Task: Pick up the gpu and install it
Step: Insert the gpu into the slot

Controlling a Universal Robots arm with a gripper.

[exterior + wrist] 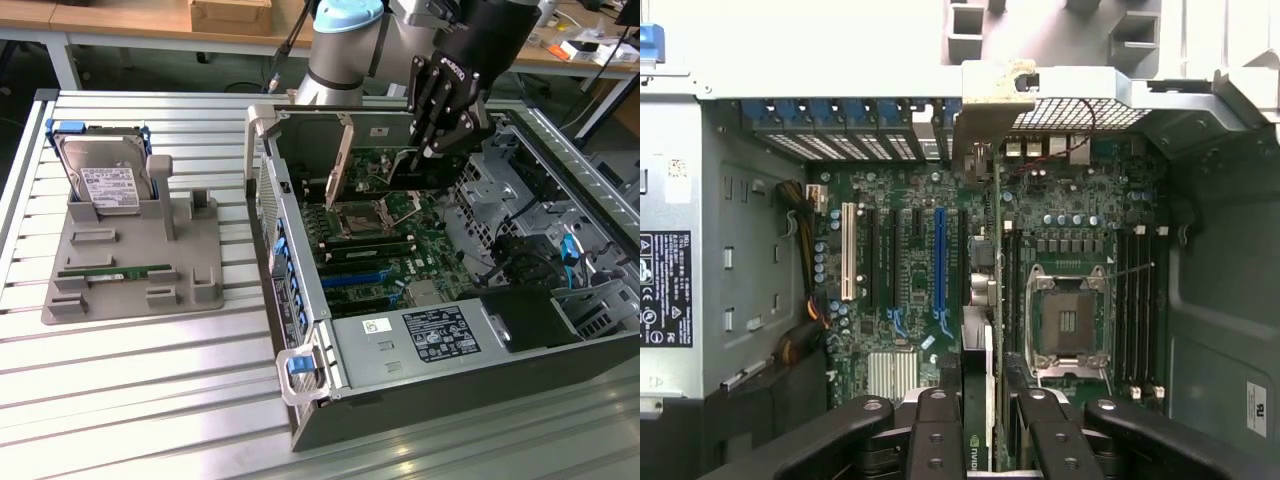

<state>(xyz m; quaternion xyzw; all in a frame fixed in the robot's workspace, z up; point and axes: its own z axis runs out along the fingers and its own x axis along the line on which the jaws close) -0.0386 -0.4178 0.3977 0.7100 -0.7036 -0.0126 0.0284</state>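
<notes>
Gpu (412, 172) hangs edge-down just above the motherboard (425, 250), inside the open computer case (450, 392). Its silver bracket (343, 150) stands upright over the motherboard's edge. The gripper (437, 150) pinches the card from above.

Case wall (372, 128) and motherboard (380, 240) crowd the tool (432, 152).

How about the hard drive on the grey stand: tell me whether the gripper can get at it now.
Probably not yet: the gripper is down in the open case, closed on the gpu, so its jaws are full. The hard drive sits in its stand outside the case, nothing over it.
</notes>
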